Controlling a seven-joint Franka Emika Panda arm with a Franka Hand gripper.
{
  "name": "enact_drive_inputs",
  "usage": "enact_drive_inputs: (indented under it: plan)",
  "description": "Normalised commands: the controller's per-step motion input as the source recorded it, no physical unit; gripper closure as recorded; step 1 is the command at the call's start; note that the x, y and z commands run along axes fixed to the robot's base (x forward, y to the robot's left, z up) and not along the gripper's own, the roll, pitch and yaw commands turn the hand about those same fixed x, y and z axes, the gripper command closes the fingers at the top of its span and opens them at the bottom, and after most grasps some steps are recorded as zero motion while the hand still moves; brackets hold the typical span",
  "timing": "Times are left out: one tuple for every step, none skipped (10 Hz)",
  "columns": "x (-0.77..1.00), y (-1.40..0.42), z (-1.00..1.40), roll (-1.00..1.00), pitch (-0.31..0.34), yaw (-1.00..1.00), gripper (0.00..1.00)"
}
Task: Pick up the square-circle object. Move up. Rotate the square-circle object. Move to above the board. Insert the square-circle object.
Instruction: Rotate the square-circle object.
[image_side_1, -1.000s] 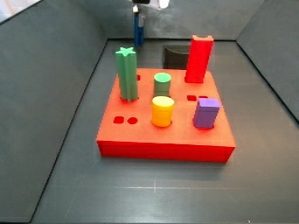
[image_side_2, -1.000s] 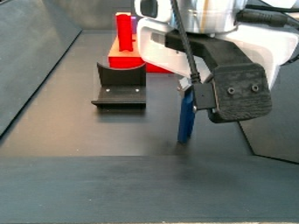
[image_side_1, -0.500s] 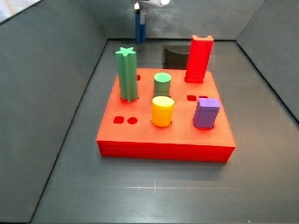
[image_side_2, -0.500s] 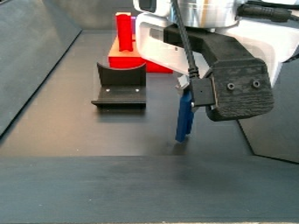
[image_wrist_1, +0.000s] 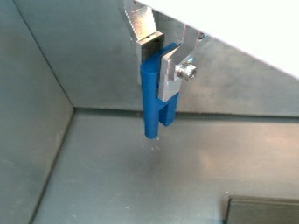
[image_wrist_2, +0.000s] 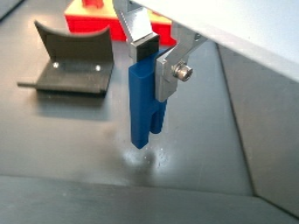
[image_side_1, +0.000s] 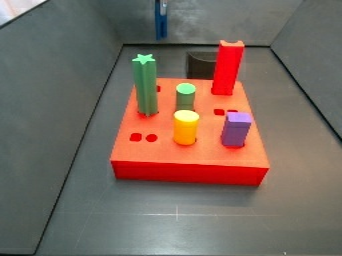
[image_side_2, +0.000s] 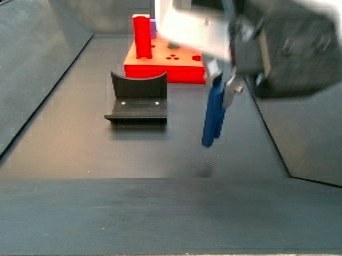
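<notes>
We see the gripper (image_wrist_2: 153, 54) above the floor, its fingers (image_wrist_2: 177, 66) flat bright metal, clamped on the square-circle object (image_wrist_2: 143, 98), smooth blue plastic with a slight sheen. The floor (image_wrist_2: 82, 140) looks dark, smooth and faintly glossy, and the fixture (image_wrist_2: 73, 60) looks matt black.

No readable text, label, brand, number or sign anywhere: none on the claw (image_wrist_2: 155, 54), none on the square-circle object (image_wrist_2: 145, 101), none on the board (image_side_1: 189, 135), none on the fixture (image_wrist_2: 73, 61).
</notes>
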Motion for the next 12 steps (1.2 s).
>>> enact_drive_inputs:
  plan:
    - [-0.13,-1.00,0.67,0.00,0.000,0.00,1.00]
    - [-0.13,-1.00,0.63,0.02,-0.016,0.01,1.00]
    - [-0.14,-1.00,0.63,0.05,-0.034,0.02,1.00]
    - [-0.13,-1.00,0.63,0.08,-0.022,0.02,1.00]
    - [-0.12,-1.00,0.60,0.10,0.028,0.02,1.00]
    - [-0.12,-1.00,0.58,0.11,0.055,0.02,1.00]
    - [-0.11,-1.00,0.54,0.10,0.060,0.02,1.00]
    - [-0.11,-1.00,0.47,0.09,0.048,0.02,1.00]
    - [-0.08,-0.78,0.31,0.09,0.037,0.02,1.00]
    - [-0.05,-0.55,0.19,0.09,0.031,0.02,1.00]
    - [-0.03,-0.25,0.10,0.07,0.032,0.02,1.00]
    - [0.00,0.00,0.00,0.07,-0.003,0.87,1.00]
